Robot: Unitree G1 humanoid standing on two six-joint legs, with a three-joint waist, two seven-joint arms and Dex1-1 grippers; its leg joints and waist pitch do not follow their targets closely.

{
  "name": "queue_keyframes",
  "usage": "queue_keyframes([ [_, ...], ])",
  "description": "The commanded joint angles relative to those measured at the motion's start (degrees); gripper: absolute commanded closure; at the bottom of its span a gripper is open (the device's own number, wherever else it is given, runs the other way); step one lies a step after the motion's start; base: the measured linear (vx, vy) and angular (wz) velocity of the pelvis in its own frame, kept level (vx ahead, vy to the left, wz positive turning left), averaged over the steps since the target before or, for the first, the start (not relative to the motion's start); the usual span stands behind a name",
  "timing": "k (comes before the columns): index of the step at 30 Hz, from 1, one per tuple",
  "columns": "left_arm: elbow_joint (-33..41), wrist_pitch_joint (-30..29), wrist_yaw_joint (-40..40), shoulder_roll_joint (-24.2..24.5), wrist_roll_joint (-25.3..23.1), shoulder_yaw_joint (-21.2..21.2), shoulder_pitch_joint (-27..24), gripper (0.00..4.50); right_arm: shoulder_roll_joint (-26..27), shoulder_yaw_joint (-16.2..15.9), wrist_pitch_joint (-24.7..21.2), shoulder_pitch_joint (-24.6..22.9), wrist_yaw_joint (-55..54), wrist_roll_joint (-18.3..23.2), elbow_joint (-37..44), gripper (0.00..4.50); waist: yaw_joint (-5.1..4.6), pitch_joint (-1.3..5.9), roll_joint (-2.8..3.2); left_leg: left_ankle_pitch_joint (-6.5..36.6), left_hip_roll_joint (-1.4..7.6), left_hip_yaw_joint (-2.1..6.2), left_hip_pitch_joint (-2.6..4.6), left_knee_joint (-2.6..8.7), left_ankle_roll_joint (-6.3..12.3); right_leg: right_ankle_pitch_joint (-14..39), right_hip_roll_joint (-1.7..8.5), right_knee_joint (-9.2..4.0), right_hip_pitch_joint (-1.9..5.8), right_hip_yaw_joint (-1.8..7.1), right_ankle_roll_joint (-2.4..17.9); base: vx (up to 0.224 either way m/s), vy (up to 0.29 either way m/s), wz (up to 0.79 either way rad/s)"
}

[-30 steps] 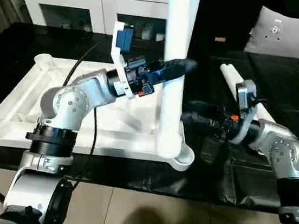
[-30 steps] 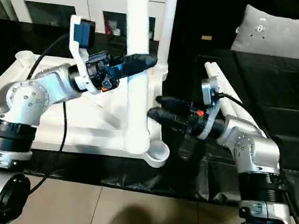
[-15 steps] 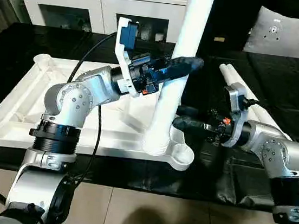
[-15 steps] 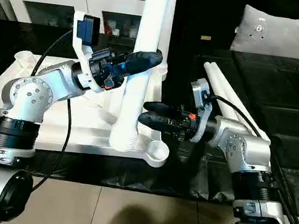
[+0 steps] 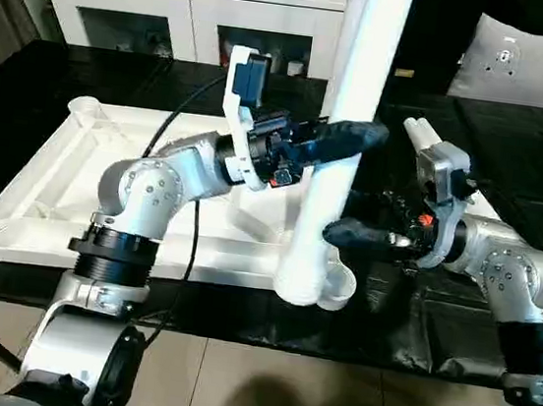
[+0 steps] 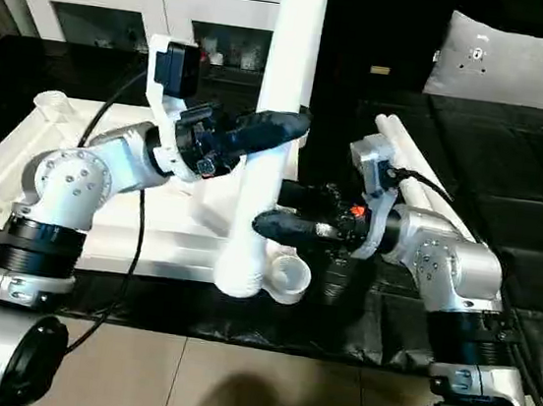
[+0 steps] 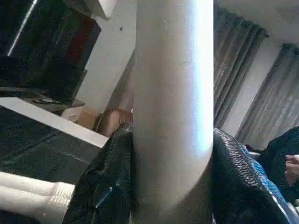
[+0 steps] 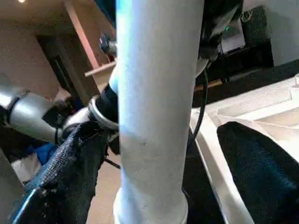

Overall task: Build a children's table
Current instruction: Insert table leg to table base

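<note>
Left gripper (image 5: pixel 344 138) is clamped on a white table leg (image 5: pixel 346 123), holding it near-upright, foot hanging just beside the near corner socket (image 6: pixel 289 277) of the upturned tabletop (image 5: pixel 47 175). Right gripper (image 8: pixel 154 154) has its fingers spread either side of that leg lower down, one finger (image 8: pixel 70 163) close, the other clear. Two spare legs (image 5: pixel 420 142) lie on the black mat beyond.

Risk, as I judge it: foot looks offset from the socket; pressing down now could catch the rim and skid the top.

Both forearms reach inward, wrists cocked, fingers roughly level.
</note>
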State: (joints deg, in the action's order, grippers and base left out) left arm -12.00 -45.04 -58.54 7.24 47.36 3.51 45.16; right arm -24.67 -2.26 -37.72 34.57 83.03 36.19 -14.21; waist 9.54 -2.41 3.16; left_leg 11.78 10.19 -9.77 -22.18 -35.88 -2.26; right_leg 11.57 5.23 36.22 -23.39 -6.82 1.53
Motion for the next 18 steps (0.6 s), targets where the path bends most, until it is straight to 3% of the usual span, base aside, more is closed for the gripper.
queue_keyframes([
  [1, 1.18, 0.76, 0.46, -0.38, 0.07, 0.05, 0.34, 2.68, 0.74, -0.61, 1.02, 1.65, -0.26, -0.76, -0.22, 0.36, 0.02, 4.39, -1.25, -0.75, 3.11, 0.99, 0.38, 3.21, 5.83, 3.67, 4.14, -3.75, 3.88, 3.46, 12.19, 0.000, 0.000, 0.00],
  [4, 1.04, 1.36, 0.99, -0.84, 0.00, 0.32, 0.37, 2.68, 1.52, -0.75, 0.90, 1.90, -1.12, -0.79, -1.13, 0.36, 0.02, 4.36, -1.38, -0.57, 3.10, 0.97, 0.40, 3.25, 5.82, 4.15, 4.08, -3.84, 3.88, 3.45, 12.06, 0.000, 0.000, 0.00],
  [5, 0.96, 1.50, 1.20, -0.97, 0.04, 0.49, 0.38, 2.68, 1.61, -1.00, 0.68, 1.82, -0.88, -0.70, -1.23, 0.65, 0.03, 4.35, -1.33, -0.61, 3.11, 0.98, 0.39, 3.24, 5.85, 4.22, 4.08, -3.82, 3.88, 3.47, 11.89, 0.000, 0.000, 0.00],
  [9, 0.76, 1.70, 1.24, -1.01, -0.07, 0.56, 0.48, 2.68, 1.47, -1.09, 0.18, 1.83, -0.38, -0.37, -1.40, 0.75, 0.08, 4.39, -1.45, -1.19, 3.06, 0.97, 0.34, 3.19, 6.13, 3.51, 4.04, -3.72, 3.91, 3.47, 11.77, 0.000, 0.000, 0.00],
  [18, -0.30, 3.24, 2.09, -0.81, -1.78, 0.37, 0.27, 2.68, 1.13, -0.94, 0.13, 1.59, -0.52, -0.53, -1.44, 1.58, 0.05, 4.37, -1.33, -1.11, 3.08, 0.99, 0.37, 3.19, 6.09, 4.28, 4.04, -3.82, 3.86, 3.47, 11.30, 0.000, 0.000, 0.00],
])
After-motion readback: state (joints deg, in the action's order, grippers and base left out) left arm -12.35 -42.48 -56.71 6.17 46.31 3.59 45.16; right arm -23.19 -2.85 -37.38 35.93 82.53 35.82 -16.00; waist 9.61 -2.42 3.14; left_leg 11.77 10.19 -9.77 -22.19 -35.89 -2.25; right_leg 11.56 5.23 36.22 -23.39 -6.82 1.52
